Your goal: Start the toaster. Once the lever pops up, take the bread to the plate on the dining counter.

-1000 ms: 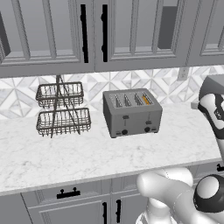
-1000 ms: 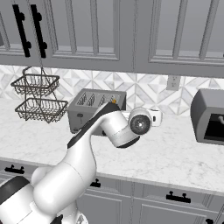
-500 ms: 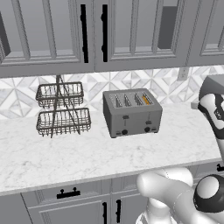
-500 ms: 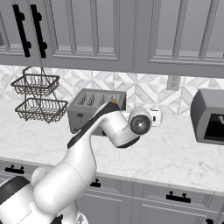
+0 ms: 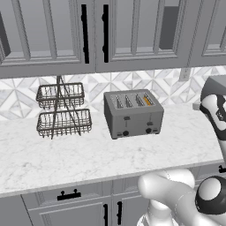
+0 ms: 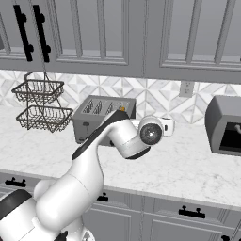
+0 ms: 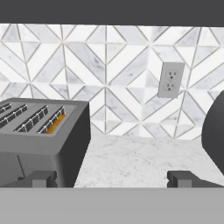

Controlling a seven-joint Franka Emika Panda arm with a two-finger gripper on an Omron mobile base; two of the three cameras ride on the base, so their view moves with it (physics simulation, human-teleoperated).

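Observation:
The grey four-slot toaster [image 5: 133,114] stands on the marble worktop against the tiled wall. The bread [image 5: 148,100] shows as an orange-crusted edge in its rightmost slot. In the right base view my arm crosses in front of the toaster [image 6: 99,113], and the bread [image 6: 122,108] peeks out just behind it. My gripper [image 7: 113,178] is open and empty, hovering to the right of the toaster [image 7: 39,135] and facing the wall; the bread [image 7: 56,124] lies in the slot nearest to it. The plate and the dining counter are out of view.
A two-tier wire basket [image 5: 62,110] stands left of the toaster. A dark grey appliance [image 6: 226,124] sits on the worktop to the right, close to the hand. A wall outlet [image 7: 169,79] is straight ahead. Upper cabinets hang above.

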